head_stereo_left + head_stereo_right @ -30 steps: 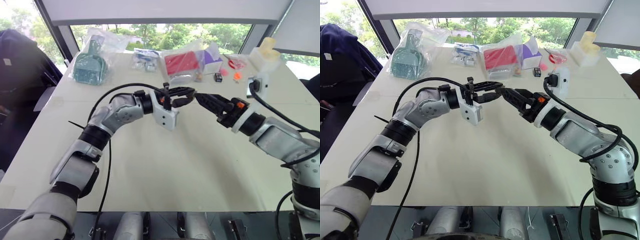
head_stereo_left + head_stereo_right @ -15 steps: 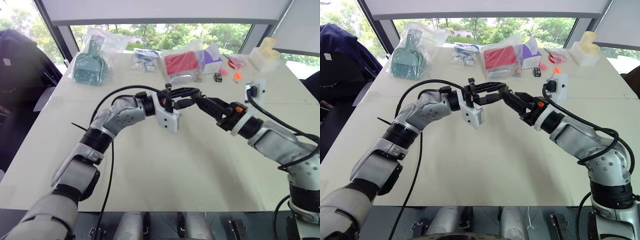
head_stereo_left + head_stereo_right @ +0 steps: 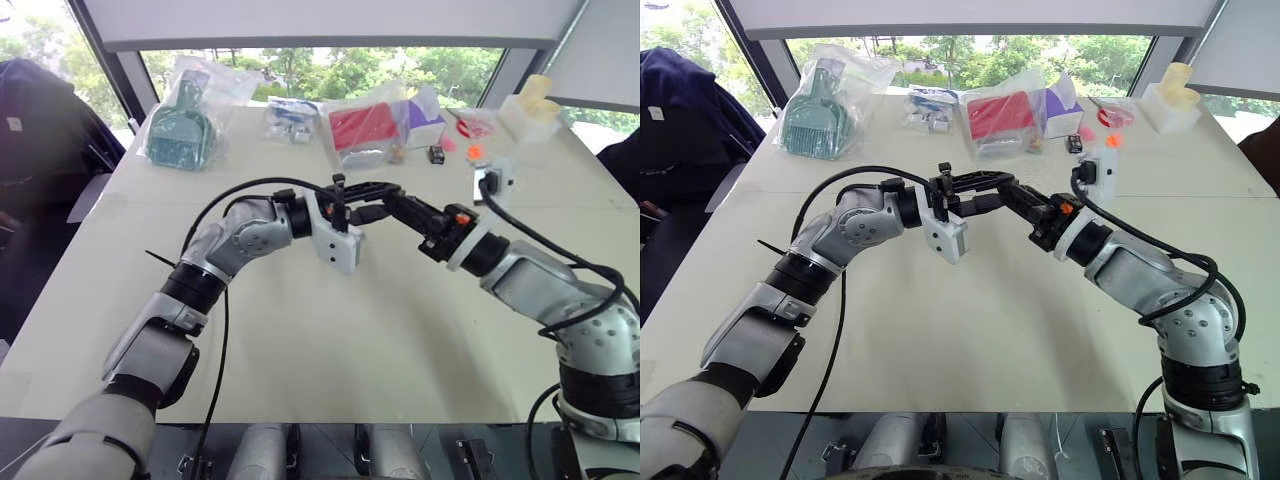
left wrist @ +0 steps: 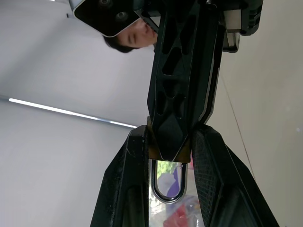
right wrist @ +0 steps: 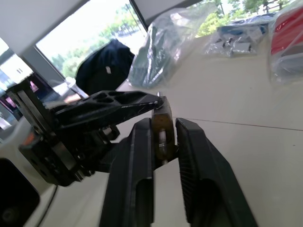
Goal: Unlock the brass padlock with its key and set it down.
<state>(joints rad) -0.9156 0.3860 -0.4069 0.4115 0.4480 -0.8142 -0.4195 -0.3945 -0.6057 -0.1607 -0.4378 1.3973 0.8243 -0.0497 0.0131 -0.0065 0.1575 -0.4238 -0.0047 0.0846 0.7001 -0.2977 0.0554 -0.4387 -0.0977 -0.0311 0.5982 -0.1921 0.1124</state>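
The brass padlock (image 4: 169,152) is held up in the air above the table (image 3: 330,330), between the two grippers where their tips meet. It is pinched by the left gripper (image 4: 169,142), whose fingers (image 4: 124,189) are pressed against its sides, presumably so that the body is kept steady for the other arm. The right gripper (image 5: 163,135) is closed in on the same small brass body from the opposite side; what is pinched there cannot be told, and the key cannot be made out. The silver shackle (image 4: 166,182) hanging between the fingers is revealed by the left wrist view, while in the head views the lock is hidden among the black fingertips.
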